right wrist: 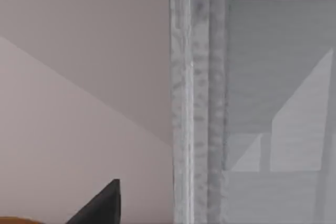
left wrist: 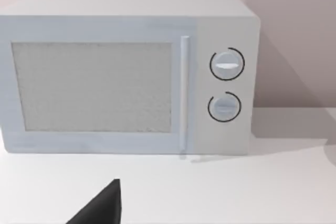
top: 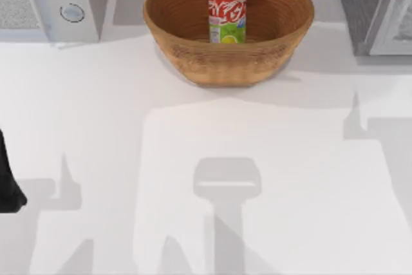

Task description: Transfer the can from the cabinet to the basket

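Observation:
The red can (top: 226, 13) with its green lower band stands upright inside the brown woven basket (top: 193, 56) at the back middle of the table. The dark grey speckled cabinet (top: 359, 11) sits at the back right, and its pale framed door (right wrist: 191, 103) is close in the right wrist view. My left arm (top: 8, 178) is parked at the table's left edge, far from the basket. A dark tip of my left gripper (left wrist: 101, 207) points toward the white appliance. A dark tip of my right gripper (right wrist: 101, 207) is beside the cabinet door.
A white appliance (top: 48, 1) with two round knobs (left wrist: 227, 64) stands at the back left, against the wall. Arm shadows fall across the white table (top: 225, 191) in front of the basket.

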{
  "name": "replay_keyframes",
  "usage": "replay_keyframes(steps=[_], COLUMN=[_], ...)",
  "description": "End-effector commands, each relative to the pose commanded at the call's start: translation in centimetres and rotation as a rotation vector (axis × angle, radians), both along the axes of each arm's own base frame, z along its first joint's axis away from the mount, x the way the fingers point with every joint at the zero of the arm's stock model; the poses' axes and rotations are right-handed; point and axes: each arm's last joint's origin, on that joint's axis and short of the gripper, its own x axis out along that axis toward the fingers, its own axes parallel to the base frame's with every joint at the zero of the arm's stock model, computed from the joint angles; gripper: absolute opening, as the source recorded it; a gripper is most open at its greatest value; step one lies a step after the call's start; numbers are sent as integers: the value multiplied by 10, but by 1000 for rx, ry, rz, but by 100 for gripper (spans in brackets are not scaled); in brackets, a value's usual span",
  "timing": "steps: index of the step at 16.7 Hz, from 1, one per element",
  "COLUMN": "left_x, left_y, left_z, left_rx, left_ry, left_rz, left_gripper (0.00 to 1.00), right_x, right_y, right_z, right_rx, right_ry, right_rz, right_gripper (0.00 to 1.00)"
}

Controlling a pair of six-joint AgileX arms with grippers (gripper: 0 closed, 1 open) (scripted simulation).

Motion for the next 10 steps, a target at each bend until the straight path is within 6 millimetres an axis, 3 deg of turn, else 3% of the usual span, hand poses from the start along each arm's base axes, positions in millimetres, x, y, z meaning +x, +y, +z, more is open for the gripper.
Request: replay_keyframes(steps=[2,4,7,10], left_x=[0,0,0,0], left_y=[0,0,0,0], left_z=[0,0,0,0], left_rx=[0,0,0,0], left_ry=[0,0,0,0], left_rz=[0,0,0,0], left_gripper=[100,100,100,100], right_x=[-27,-43,-50,-51], right_y=[-13,-21,-27,-30], right_z=[-33,-69,-115,-138], right_rx=[-6,-14,-20,-21], right_ry=[1,23,72,104], right_rz=[0,0,0,2], right_gripper=[100,100,100,100])
